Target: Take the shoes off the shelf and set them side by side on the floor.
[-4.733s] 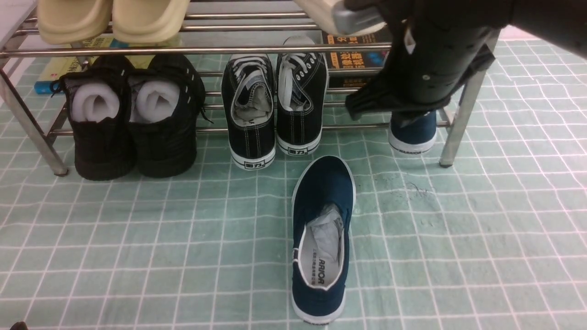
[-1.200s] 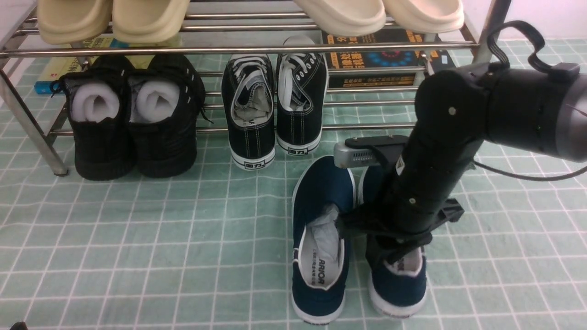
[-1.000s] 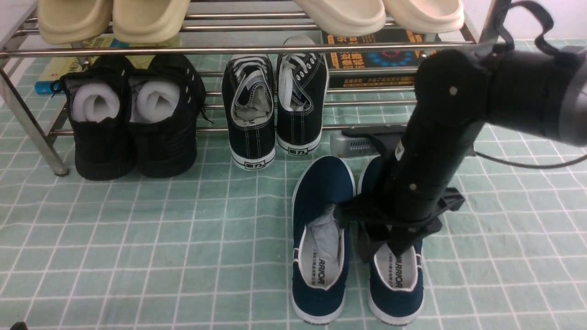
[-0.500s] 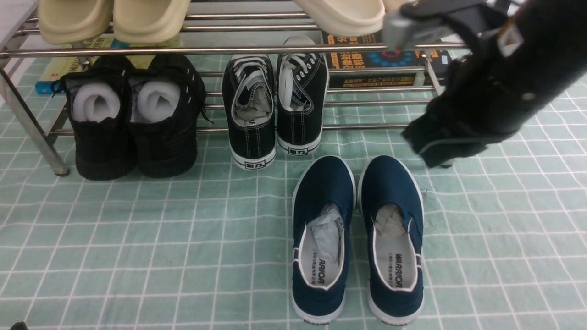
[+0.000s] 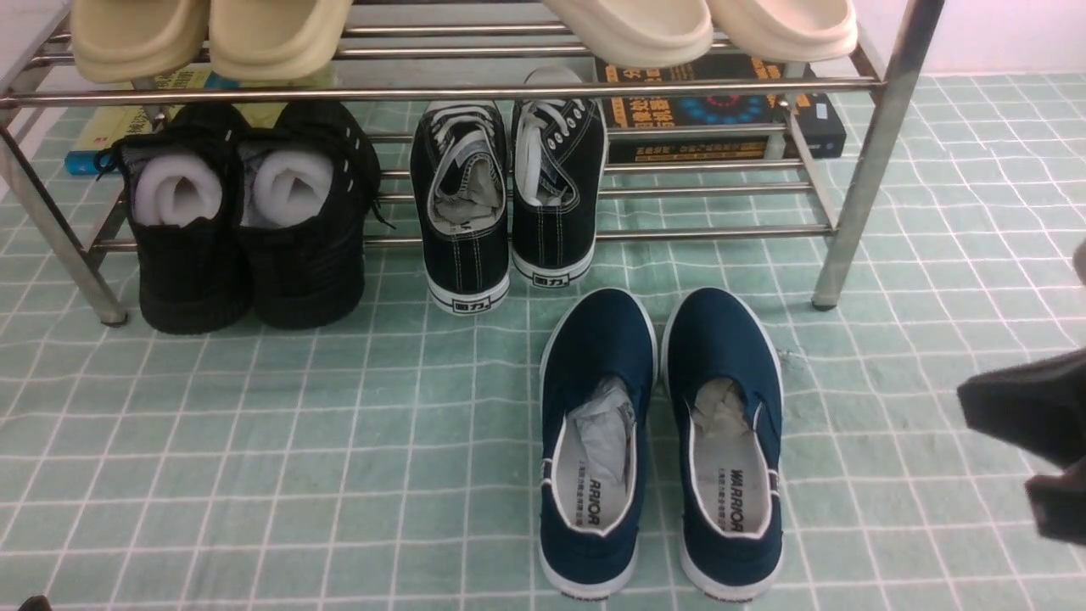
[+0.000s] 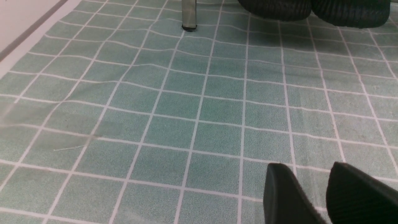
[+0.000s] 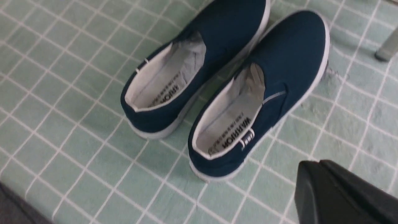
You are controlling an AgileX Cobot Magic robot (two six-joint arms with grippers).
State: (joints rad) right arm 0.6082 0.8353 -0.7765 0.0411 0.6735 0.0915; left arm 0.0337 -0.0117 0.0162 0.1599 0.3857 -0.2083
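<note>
on the far left, the black shoes with white rolls [image 5: 242, 221] sit on the low bars of the shelf [image 5: 441, 92], and the left gripper [image 6: 326, 193] hangs low over bare floor [image 5: 254, 441] with its two fingers a little apart and nothing between them. next come the black lace-up shoes [image 5: 509, 195], also on the low bars, with pale slippers [image 5: 212, 34] on the top bars and a dark book [image 5: 721, 119] lying behind the shelf. then the two blue shoes [image 5: 662, 441] stand on the floor in front of the shelf, close side by side, toes toward the shelf, heels lined up. that looks like the job is done, so the good thing now is to keep both arms well away and not bump the pair. on the far right the right gripper [image 7: 339, 193] is pinched closed, holds nothing, and is off to the side of the shoes. the floor is a soft green cloth with white lines and a few wrinkles, so a nudge could slide a shoe.
</note>
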